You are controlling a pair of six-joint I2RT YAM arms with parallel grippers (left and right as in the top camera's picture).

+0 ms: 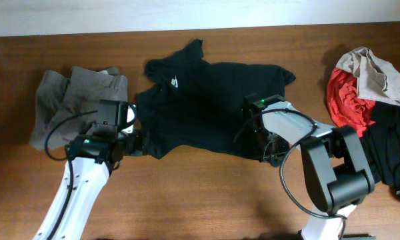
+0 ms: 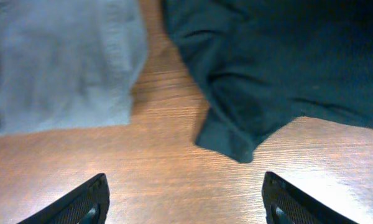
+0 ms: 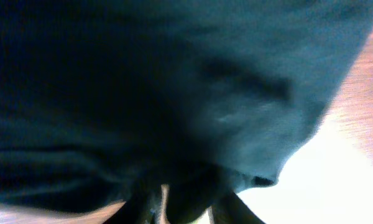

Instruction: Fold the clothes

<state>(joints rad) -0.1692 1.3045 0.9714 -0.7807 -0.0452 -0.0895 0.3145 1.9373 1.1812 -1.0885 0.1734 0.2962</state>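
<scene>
Garment position: black T-shirt (image 1: 207, 100) spread at centre of wooden table (image 1: 207, 207), small white logo (image 1: 175, 83) facing up near far-left part, front hem rumpled. Grey trousers (image 1: 77, 100) crumpled at left, just beside shirt, strip of bare wood between. Heap at right edge, well apart from shirt: red piece (image 1: 347, 100), beige piece (image 1: 373, 73), black piece (image 1: 393, 150).

Left gripper (image 2: 183, 196): placed at shirt's front-left corner, over bare wood. Jaws spread wide, nothing between them. Folded corner of shirt lying flat on table ahead of fingers (image 2: 87, 202), touching neither.

Right gripper (image 3: 183, 211): placed over right part of shirt, near front edge. Wrist view filled almost wholly with dark, blurred fabric. Fingertips low against cloth and partly masked by it. Jaws slightly open. Any hold on cloth: cannot tell from these views.
</scene>
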